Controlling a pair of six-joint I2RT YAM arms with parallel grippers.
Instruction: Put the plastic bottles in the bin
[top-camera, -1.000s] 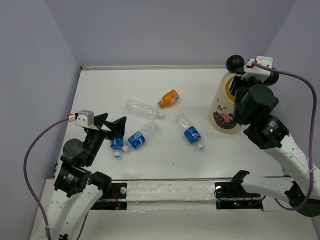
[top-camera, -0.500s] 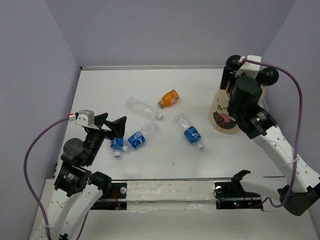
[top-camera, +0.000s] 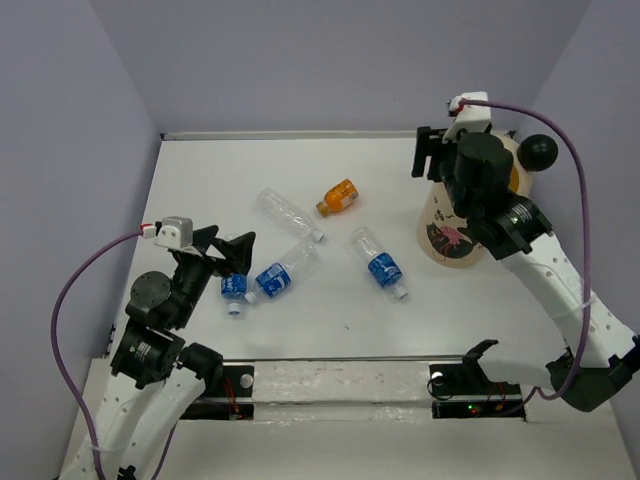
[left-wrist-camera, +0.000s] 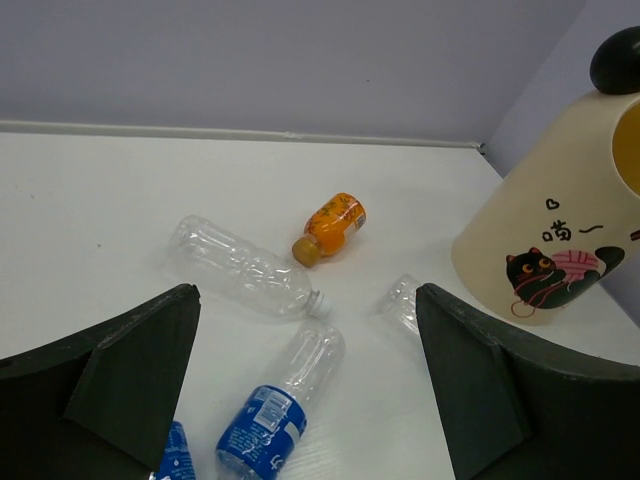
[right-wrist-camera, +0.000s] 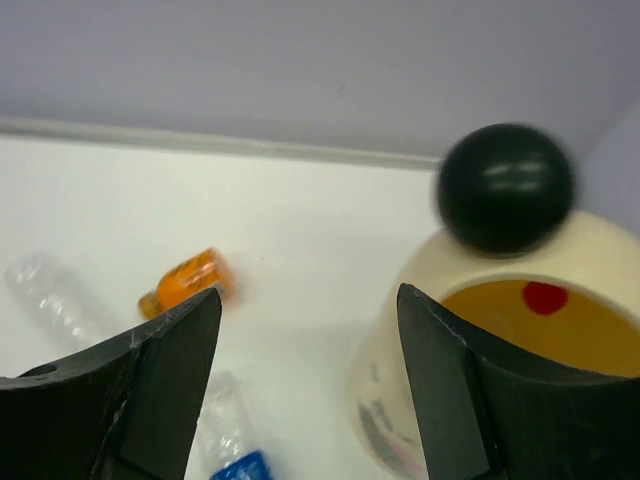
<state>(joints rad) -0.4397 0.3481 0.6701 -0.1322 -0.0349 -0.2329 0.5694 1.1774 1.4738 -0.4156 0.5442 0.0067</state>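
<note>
The right gripper (top-camera: 428, 158), spread wide and empty, is now swung left off the cream tapered bin (top-camera: 445, 218) at right; a red cap (right-wrist-camera: 545, 297) is seen inside. Five plastic bottles (top-camera: 283, 270) are left at centre.

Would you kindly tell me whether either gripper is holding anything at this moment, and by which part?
Nothing is held: the left gripper and the right gripper are both open and empty.
</note>
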